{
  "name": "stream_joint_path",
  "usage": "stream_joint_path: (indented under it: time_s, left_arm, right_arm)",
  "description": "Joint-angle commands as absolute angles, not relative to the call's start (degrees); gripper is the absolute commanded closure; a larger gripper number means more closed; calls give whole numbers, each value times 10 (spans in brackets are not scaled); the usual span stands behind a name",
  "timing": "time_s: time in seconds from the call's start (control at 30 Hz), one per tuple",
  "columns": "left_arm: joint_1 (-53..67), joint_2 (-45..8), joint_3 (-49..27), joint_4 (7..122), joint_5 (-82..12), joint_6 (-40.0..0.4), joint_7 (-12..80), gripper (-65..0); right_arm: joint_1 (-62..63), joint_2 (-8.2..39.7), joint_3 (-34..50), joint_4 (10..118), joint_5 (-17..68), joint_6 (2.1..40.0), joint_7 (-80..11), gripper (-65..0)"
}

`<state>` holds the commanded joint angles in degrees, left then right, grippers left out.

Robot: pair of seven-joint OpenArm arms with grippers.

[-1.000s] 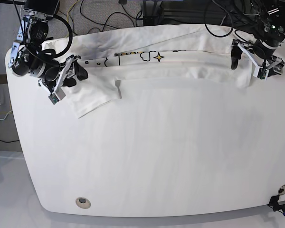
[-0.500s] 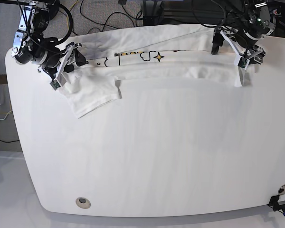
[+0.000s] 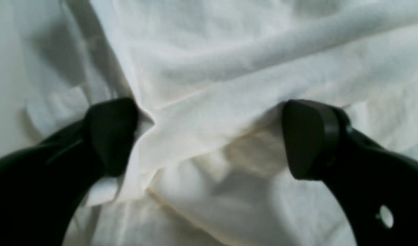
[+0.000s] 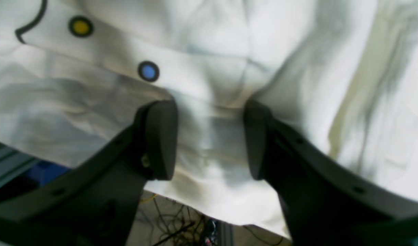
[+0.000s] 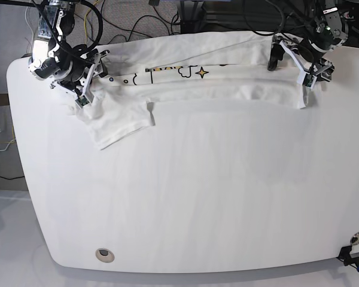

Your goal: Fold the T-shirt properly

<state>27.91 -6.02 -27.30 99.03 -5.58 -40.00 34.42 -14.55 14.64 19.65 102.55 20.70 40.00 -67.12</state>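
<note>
The white T-shirt [image 5: 197, 84] lies bunched in a long band along the table's far edge, with a strip of print showing and one sleeve [image 5: 116, 122] spread toward the front left. My right gripper [image 5: 90, 81] is on the shirt's left end. In the right wrist view the right gripper [image 4: 209, 140] is open, its fingers straddling a fold of the T-shirt [image 4: 202, 85] below blue and yellow dots. My left gripper [image 5: 290, 63] is over the shirt's right end. Seen from its wrist, the left gripper [image 3: 210, 136] stands wide open over a rumpled ridge of the T-shirt [image 3: 229, 68].
The white table [image 5: 197, 197] stretches toward the front from the shirt. It has a round hole [image 5: 105, 255] near the front left and a black clamp [image 5: 350, 254] at the front right corner. Cables [image 5: 137, 18] and dark equipment sit behind the far edge.
The right gripper moved back and slightly right onto the shirt's left end. The left gripper swung from the right edge inward onto the shirt, then held almost still.
</note>
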Motion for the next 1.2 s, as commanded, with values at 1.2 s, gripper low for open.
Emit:
stream_joint_path:
  time_s: [1.2]
  left_arm:
    - [64, -92, -271, 848, -5, -400, 347, -650]
  right_arm:
    - [1, 151, 197, 835, 203, 400, -620, -8]
